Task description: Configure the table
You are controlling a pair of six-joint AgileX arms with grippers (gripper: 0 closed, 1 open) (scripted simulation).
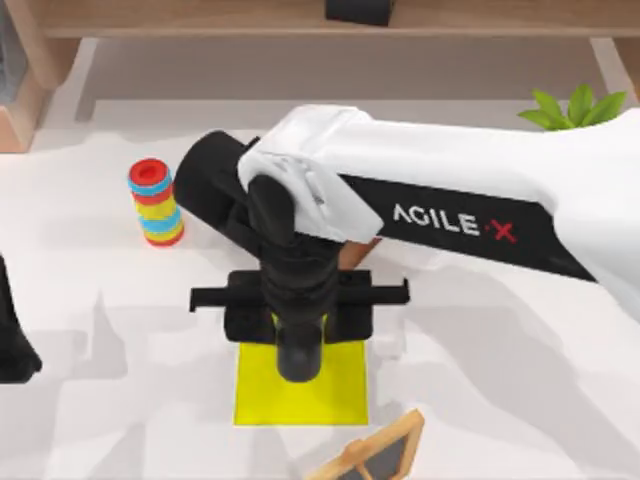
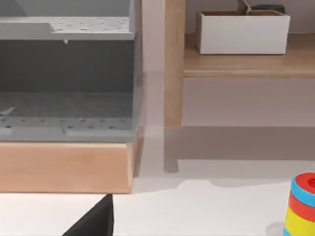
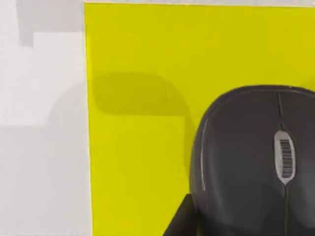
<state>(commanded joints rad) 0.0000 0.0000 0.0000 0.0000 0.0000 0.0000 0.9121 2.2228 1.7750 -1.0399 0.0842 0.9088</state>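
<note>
The white table [image 1: 500, 350] carries a yellow square mat [image 1: 340, 395] near its front middle. My right gripper [image 1: 300, 335] reaches down over the mat and is shut on a black computer mouse [image 1: 299, 364]. In the right wrist view the mouse [image 3: 246, 157] looms over the mat [image 3: 138, 147], with one dark fingertip [image 3: 181, 219] against its side and a shadow thrown well off to one side. My left arm [image 1: 12, 340] stays parked at the table's left edge.
A stack of coloured rings [image 1: 155, 203] stands at the back left, also in the left wrist view [image 2: 301, 206]. A wooden shelf unit [image 1: 200, 20] runs along the back. A green plant [image 1: 572, 108] sits back right. A wood-framed board [image 1: 375, 455] lies at the front.
</note>
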